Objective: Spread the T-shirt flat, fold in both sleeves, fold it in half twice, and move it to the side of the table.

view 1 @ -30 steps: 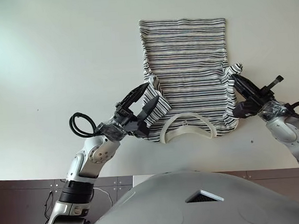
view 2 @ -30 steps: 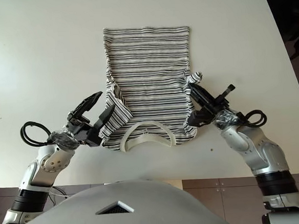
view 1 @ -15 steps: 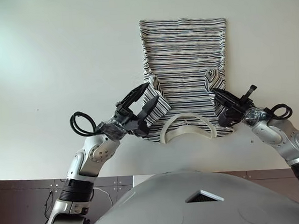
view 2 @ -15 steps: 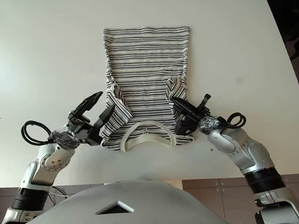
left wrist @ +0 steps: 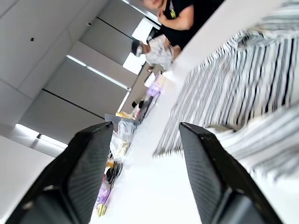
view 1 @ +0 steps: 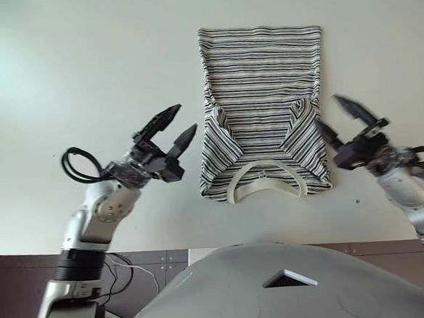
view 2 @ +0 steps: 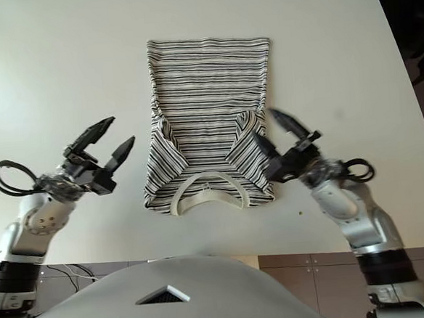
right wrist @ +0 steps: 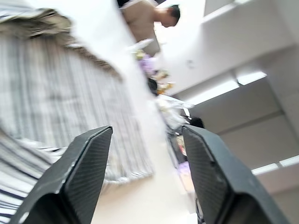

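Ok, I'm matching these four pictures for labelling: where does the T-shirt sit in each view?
Left eye view: T-shirt lies right of centre, flat on the table.
Right eye view: T-shirt lies at centre.
Left wrist view: T-shirt lies past the open left hand.
Right wrist view: T-shirt lies past the open right hand.
Shared landmark: the white table under it.
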You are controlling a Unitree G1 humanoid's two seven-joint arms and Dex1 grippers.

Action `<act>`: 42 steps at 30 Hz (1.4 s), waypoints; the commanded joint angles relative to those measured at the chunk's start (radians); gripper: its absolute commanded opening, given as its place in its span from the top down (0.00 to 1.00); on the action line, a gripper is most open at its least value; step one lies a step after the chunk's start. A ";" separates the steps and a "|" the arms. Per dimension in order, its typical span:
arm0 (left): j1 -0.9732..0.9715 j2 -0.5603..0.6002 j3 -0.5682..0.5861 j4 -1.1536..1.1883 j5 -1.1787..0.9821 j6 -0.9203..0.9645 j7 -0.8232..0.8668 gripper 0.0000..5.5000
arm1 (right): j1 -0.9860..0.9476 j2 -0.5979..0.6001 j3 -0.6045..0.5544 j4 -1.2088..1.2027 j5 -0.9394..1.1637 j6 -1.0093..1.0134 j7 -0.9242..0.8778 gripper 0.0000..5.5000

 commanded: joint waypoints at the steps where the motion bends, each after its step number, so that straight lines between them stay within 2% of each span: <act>1: 0.091 0.185 0.039 0.074 -0.049 -0.042 -0.135 0.41 | 0.218 -0.117 -0.114 -0.045 0.028 -0.007 0.141 0.51; 4: 0.134 0.285 0.027 0.112 -0.062 -0.093 -0.216 0.32 | 0.340 -0.182 -0.156 -0.045 -0.063 0.000 0.230 0.51; 8: 0.109 0.305 -0.062 0.081 -0.065 -0.109 -0.324 0.25 | 0.355 -0.226 -0.127 -0.044 -0.205 -0.028 0.283 0.51; 14: 0.046 0.289 -0.181 0.062 -0.054 -0.116 -0.430 0.25 | 0.271 -0.232 -0.030 -0.045 -0.246 -0.055 0.353 0.51; 19: -0.027 0.275 -0.253 0.085 -0.039 -0.144 -0.472 0.25 | 0.255 -0.239 -0.002 -0.037 -0.256 -0.056 0.380 0.51; 25: -0.140 0.238 -0.335 0.140 -0.008 -0.185 -0.502 0.24 | 0.215 -0.218 0.022 -0.063 -0.240 -0.055 0.376 0.37; 30: -0.207 0.193 -0.364 0.183 0.051 -0.207 -0.476 0.24 | 0.204 -0.221 0.030 -0.049 -0.235 -0.051 0.376 0.37; 36: -0.263 0.165 -0.400 0.254 0.097 -0.239 -0.458 0.42 | 0.155 -0.221 0.067 -0.014 -0.247 -0.058 0.380 0.36; 42: -0.272 0.162 -0.429 0.273 0.087 -0.256 -0.460 0.60 | 0.088 -0.228 0.104 0.032 -0.263 -0.089 0.374 0.57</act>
